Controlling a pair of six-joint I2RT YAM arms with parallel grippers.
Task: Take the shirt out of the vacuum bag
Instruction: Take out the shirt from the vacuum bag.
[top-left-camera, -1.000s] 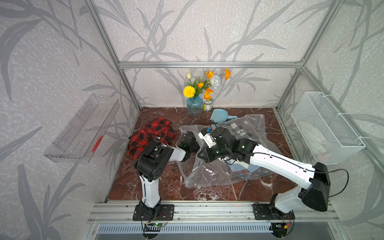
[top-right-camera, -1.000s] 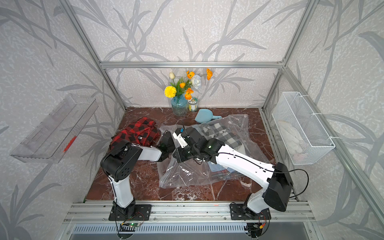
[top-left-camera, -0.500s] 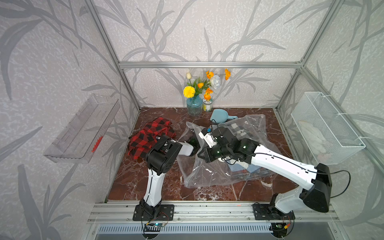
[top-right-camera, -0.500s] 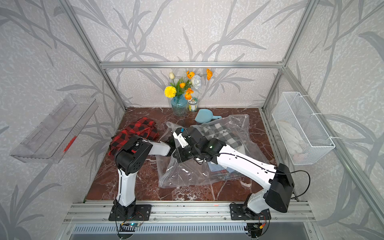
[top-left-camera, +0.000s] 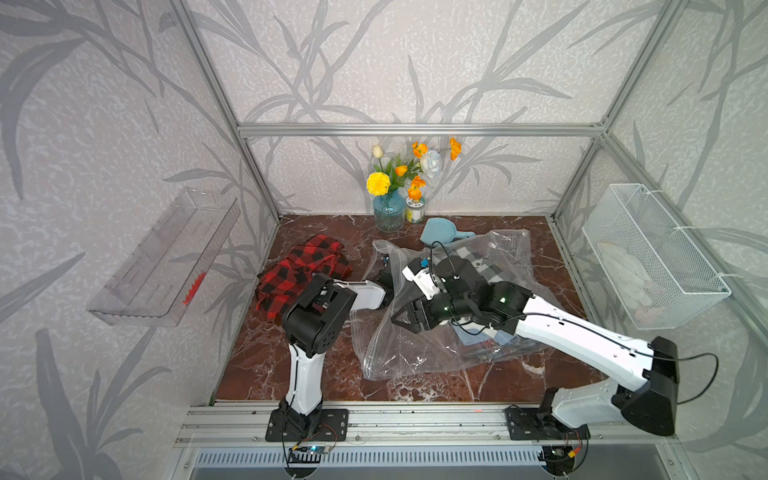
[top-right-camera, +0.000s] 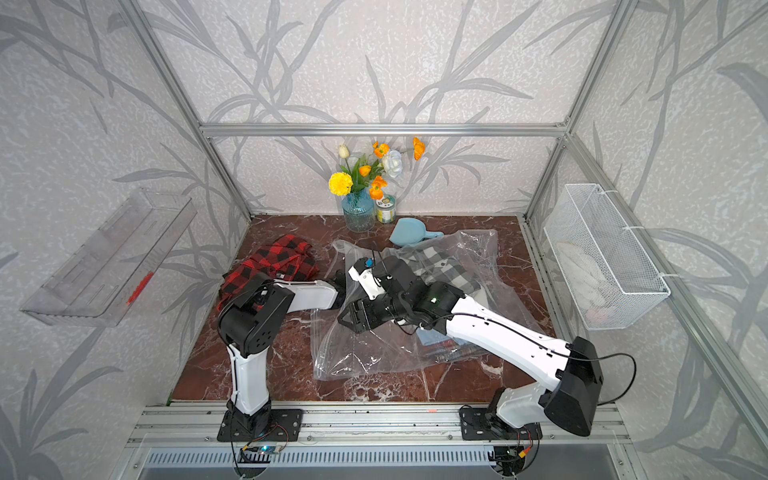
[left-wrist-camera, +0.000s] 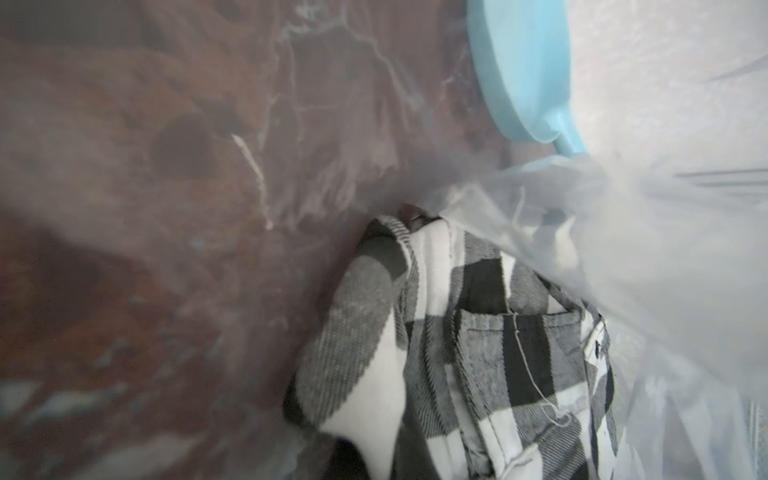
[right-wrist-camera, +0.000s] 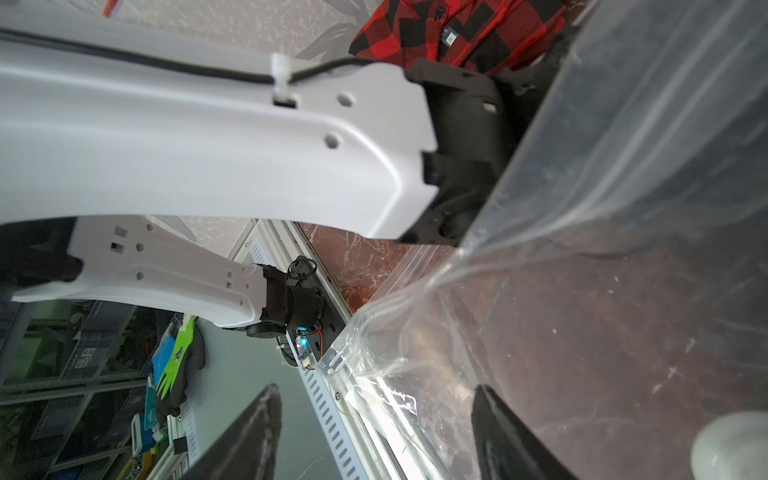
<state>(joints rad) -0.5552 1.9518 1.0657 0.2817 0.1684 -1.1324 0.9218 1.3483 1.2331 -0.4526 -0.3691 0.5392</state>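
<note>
On the red-brown marble table (top-left-camera: 257, 361), the vacuum bag (top-left-camera: 415, 353) lies crumpled and clear, its open end turned toward the left arm (top-left-camera: 361, 293). A grey, black and white checked shirt (top-left-camera: 488, 266) sits inside it, beyond both hands and toward the bag's far end. The left wrist view shows the shirt close up, bunched under the plastic with a chest pocket uppermost.

The left arm reaches into the bag's mouth. The left hand itself is hidden behind plastic and the right wrist. It is open, though whether it touches shirt cloth cannot be told.

The right hand (right-wrist-camera: 374, 388) hangs over the near half of the bag with its two dark fingers (right-wrist-camera: 257, 432) spread wide apart and nothing clamped between them. The bag's ribbed edge runs just ahead of the gap between those fingers. Whether either finger touches the film cannot be told.

A red and black checked shirt (top-left-camera: 303, 266) lies heaped outside the bag, on the far side of the left arm from the right hand. Past the bag's far edge, beyond both hands, rests a pale blue scoop (top-left-camera: 438, 232). Behind it a glass vase of flowers (top-left-camera: 388, 212) and a small tin (top-left-camera: 414, 210) stand against the back wall. A white wire basket (top-left-camera: 652, 257) hangs on the wall on the right arm's side, and a clear tray (top-left-camera: 166, 257) on the wall opposite.
</note>
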